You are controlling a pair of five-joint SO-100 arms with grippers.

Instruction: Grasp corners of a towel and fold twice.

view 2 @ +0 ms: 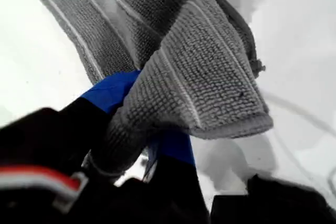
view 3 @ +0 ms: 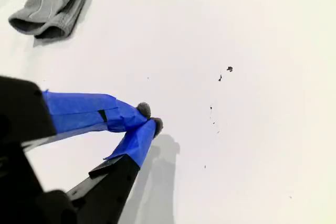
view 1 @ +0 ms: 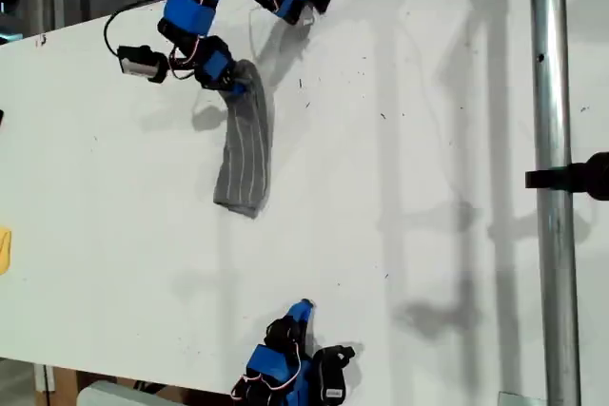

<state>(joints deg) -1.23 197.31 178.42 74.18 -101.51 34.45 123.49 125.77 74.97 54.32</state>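
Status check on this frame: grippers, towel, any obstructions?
My first gripper shut on the grey white-striped soft towel, bunched lengthwise. My second gripper shut, empty, apart from it. White table: nothing in the way.

One towel (view 1: 245,151), grey with white stripes. Two blue grippers: my first gripper (view 1: 231,81); my second gripper (view 1: 301,310). One white table (view 1: 428,159); one metal pole (view 1: 552,178).

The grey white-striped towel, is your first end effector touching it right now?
Touching. In the first wrist view the soft grey white-striped towel drapes over my first end effector, its blue jaws shut on the cloth. The exterior view shows it gripping the towel's end.
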